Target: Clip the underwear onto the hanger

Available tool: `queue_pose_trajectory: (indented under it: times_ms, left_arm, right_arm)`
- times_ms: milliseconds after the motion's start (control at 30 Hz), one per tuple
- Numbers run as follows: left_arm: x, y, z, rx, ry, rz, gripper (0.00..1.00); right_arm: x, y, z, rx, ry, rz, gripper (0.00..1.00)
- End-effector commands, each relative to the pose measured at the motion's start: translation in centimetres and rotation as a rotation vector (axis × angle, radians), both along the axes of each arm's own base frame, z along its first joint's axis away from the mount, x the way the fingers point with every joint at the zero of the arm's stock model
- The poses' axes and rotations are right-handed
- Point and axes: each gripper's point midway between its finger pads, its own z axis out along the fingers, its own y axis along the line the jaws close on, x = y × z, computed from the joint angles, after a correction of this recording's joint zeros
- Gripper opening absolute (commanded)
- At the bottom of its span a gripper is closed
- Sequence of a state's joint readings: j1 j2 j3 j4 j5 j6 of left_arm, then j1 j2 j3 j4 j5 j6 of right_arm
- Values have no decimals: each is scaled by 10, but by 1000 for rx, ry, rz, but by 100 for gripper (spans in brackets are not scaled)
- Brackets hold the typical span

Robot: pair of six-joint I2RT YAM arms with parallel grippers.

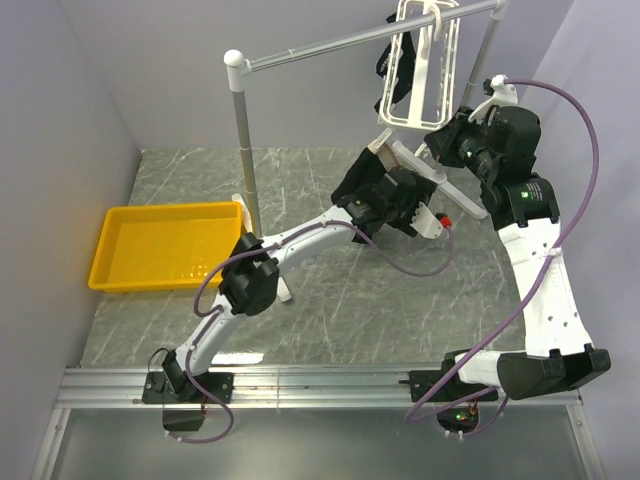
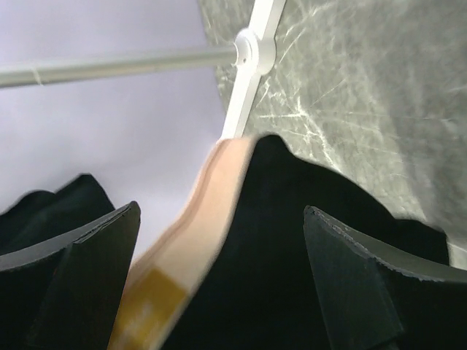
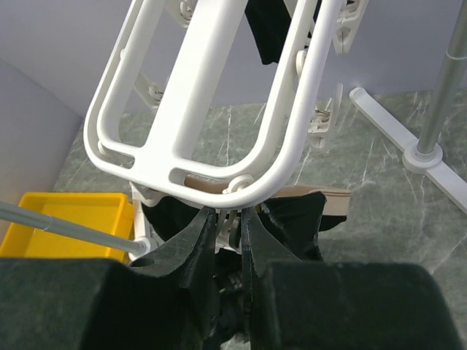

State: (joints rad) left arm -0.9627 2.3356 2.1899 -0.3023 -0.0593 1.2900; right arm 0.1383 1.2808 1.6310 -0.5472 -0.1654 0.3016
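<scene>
Black cloth with a tan waistband, the underwear [image 2: 277, 248] sits just under the lower end of the hanger [image 3: 193, 95], its band drawn up close to the frame's end bar. Below that same end, the right pincer [image 3: 228, 217] is closed to a narrow gap on a small white clip [image 3: 231, 232], apparently squeezing it. The left pincer [image 2: 219, 211] stands wide open beneath the hanger, with the waistband between its spread fingers but no grip on it. Whether the clip's teeth have caught the band cannot be told, because the right pincer's own fingers hide the spot.

The step in hand looks like seating the band in that clip. To do it well, the right pincer should let go slowly and straight, without tugging the hanger sideways, so the clip snaps onto a full fold of elastic rather than its edge. The left pincer would best wait under the hanger, ready to catch the cloth should it slip toward the surface [image 1: 330, 300]. It could then carry the loose corner to the next clip along the frame.
</scene>
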Motion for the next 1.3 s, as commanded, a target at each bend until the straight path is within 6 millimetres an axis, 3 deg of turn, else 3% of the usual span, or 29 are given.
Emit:
queue_pose_trajectory:
  times_ms: [0,167,233,267,300,367,400,467,500,533,567,600,667,700,767,800,867,900,1067,1200,1233,1267]
  left_arm:
    - [14,-1,11,-11,-35,36,99]
    - [43,22,-9,62,-68,116,99]
    - [50,34,-26,128,-51,153,90]
    - [53,36,-24,137,-60,162,86]
    - [56,40,-26,148,-61,176,73]
    - [59,49,-32,184,-59,198,59]
    - [59,51,-33,192,-56,202,44]
    - [58,54,-29,191,-62,205,31]
    - [58,54,-29,190,-64,204,12]
    - [57,53,-19,171,-74,199,3]
    - [55,54,-24,173,-68,193,1]
    - [54,53,-7,130,-88,190,1]
    - [44,49,-9,110,-64,146,1]
    - [36,46,10,78,-77,125,0]
    - [19,42,0,90,-49,63,1]
    - [9,40,17,65,-61,37,1]
    - [-9,38,8,84,-30,-30,0]
    - [-18,38,20,69,-28,-56,0]
    - [-46,69,2,210,113,-132,0]
    - [-82,96,9,224,240,-280,1]
    - [-89,97,11,219,246,-301,9]
    - [-101,92,25,193,220,-335,33]
  right_arm:
    - [-2,3,17,10,-53,6,0]
    - [-3,2,17,5,-56,7,0]
    - [-2,3,16,8,-51,8,0]
    - [-3,3,18,8,-55,8,0]
    - [-3,3,18,9,-55,8,0]
    - [-2,3,17,10,-52,7,0]
    - [-2,3,18,9,-53,6,0]
    - [-3,2,18,9,-53,4,0]
    - [-3,2,17,7,-52,3,0]
    - [-2,1,17,5,-53,0,0]
    - [-2,2,16,5,-50,0,0]
    - [-3,1,17,5,-53,-3,0]
    - [-2,1,17,6,-54,-3,0]
    - [-2,1,17,6,-52,-4,0]
    - [0,1,18,8,-55,-5,0]
    - [-1,1,18,8,-55,-3,0]
    - [1,1,18,6,-57,-6,0]
    - [1,0,19,5,-59,-7,0]
    - [2,1,20,-1,-64,-5,0]
    - [1,0,21,-8,-66,-5,0]
    - [1,0,21,-10,-65,-4,0]
    - [0,0,21,-12,-67,-4,0]
